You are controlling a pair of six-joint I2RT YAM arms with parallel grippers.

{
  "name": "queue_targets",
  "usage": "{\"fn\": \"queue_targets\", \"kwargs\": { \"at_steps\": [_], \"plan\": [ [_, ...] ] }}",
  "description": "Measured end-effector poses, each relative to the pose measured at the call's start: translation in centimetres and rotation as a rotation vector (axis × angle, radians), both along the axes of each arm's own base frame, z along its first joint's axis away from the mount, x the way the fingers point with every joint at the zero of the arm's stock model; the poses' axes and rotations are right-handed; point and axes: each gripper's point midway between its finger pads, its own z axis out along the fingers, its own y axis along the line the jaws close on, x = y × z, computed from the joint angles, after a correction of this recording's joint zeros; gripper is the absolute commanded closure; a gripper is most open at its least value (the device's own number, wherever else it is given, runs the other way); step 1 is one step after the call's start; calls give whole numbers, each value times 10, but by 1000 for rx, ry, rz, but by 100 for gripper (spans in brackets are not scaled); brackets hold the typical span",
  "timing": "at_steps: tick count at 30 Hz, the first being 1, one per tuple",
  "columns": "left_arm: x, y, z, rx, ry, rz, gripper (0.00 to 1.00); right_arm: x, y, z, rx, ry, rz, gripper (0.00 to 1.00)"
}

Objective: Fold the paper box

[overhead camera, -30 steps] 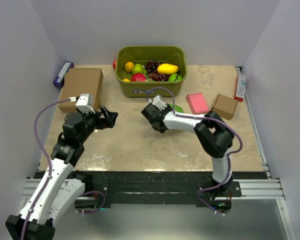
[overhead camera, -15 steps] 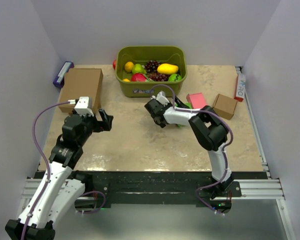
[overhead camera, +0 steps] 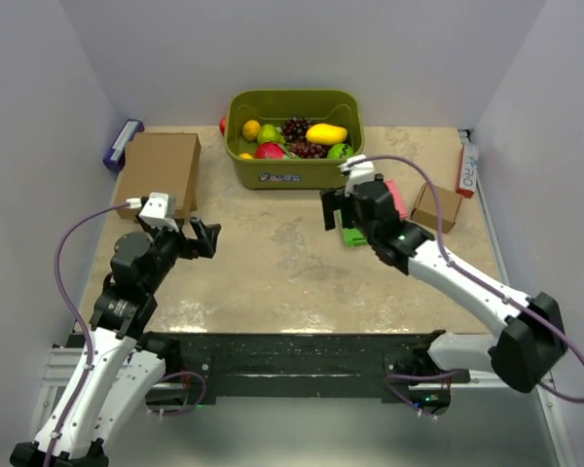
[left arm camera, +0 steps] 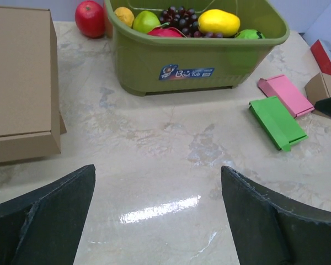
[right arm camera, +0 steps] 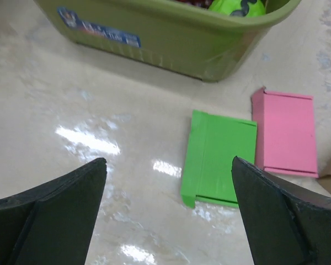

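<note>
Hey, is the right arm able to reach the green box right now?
Probably yes. The right tool is open above the green box, which lies flat beside the pink box with nothing covering it.

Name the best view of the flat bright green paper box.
Right wrist: the flat bright green paper box lies whole and close up. Left wrist shows it whole but smaller; top external, only a sliver.

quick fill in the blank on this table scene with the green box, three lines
The flat bright green paper box lies on the table, held by ____ gripper.
The left gripper and right gripper both stand ____.
The olive green plastic tub holds ____.
Missing: neither; open; fruit
</note>
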Motion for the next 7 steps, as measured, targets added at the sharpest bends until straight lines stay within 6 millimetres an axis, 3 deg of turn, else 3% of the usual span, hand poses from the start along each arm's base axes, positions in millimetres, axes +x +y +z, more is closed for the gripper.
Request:
{"fn": "queue_targets", "kwargs": {
  "at_steps": [3, 7],
  "plan": [
    [0, 0, 6, -6, -24, 0, 1, 2, -16, 11, 140, -30, 5, 1],
    [-1, 0, 8, -7, -32, 0, 0, -5, -19, 11, 217, -36, 37, 1]
  ]
}}
